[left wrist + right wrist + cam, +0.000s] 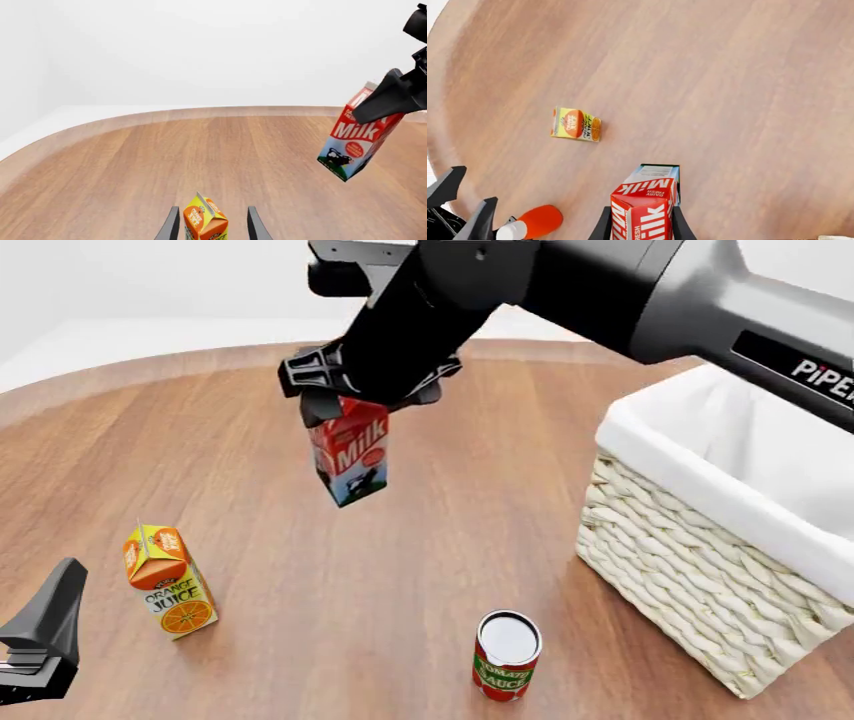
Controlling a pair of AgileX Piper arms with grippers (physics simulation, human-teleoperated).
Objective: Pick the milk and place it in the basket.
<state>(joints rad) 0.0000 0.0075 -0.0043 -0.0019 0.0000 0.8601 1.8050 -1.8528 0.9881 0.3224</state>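
Observation:
The milk (352, 462), a red carton with a blue-and-white cow lower part, hangs tilted above the table. My right gripper (358, 405) is shut on its red top. It also shows in the right wrist view (644, 207) between the fingers, and in the left wrist view (357, 137). The basket (694, 570), pale wicker with white lining, stands on the right, apart from the milk. My left gripper (213, 231) is open and empty, low at the front left (40, 640).
An orange juice carton (170, 582) stands at the front left, just ahead of my left gripper. A tomato sauce can (507, 655) stands at the front middle, left of the basket. The can shows as a red-orange shape with a white end (534, 222) in the right wrist view.

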